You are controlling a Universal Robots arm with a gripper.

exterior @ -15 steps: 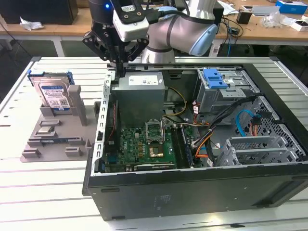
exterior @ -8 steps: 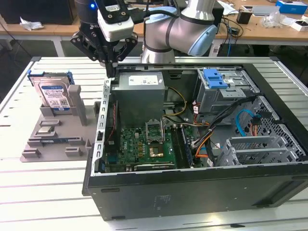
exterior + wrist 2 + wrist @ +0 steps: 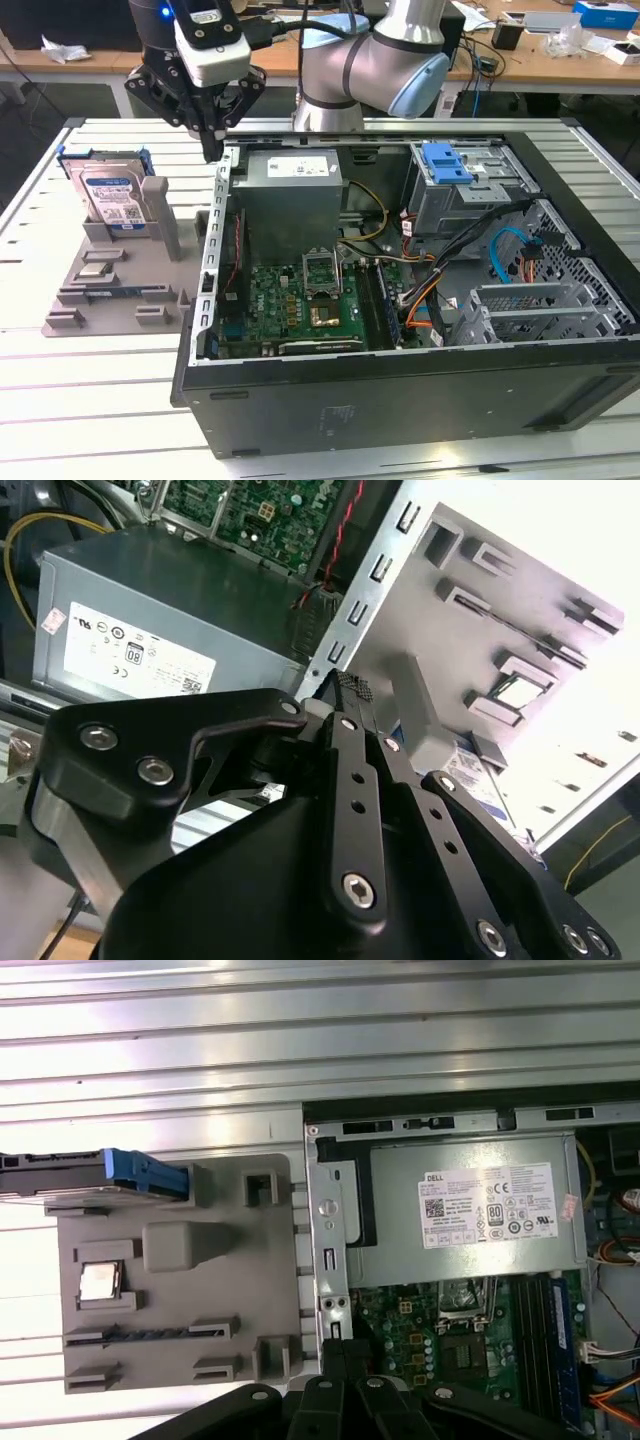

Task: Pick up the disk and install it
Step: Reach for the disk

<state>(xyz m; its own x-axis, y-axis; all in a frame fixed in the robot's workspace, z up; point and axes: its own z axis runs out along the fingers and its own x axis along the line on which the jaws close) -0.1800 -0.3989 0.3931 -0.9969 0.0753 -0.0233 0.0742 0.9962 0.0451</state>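
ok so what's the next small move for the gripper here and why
Probably shift the gripper toward the exterior view's left: it hangs empty, fingers together, by the computer case wall, while the disk stands on edge in the grey holder.

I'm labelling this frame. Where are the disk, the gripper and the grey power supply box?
disk [image 3: 113, 198]: exterior view, on its printed label.
gripper [image 3: 212, 151]: exterior view, between its fingertips.
power supply box [image 3: 285, 208]: exterior view, on its bare grey face.

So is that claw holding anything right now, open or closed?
Claw: closed, holding nothing. The disk stands on the grey stand, apart from it.
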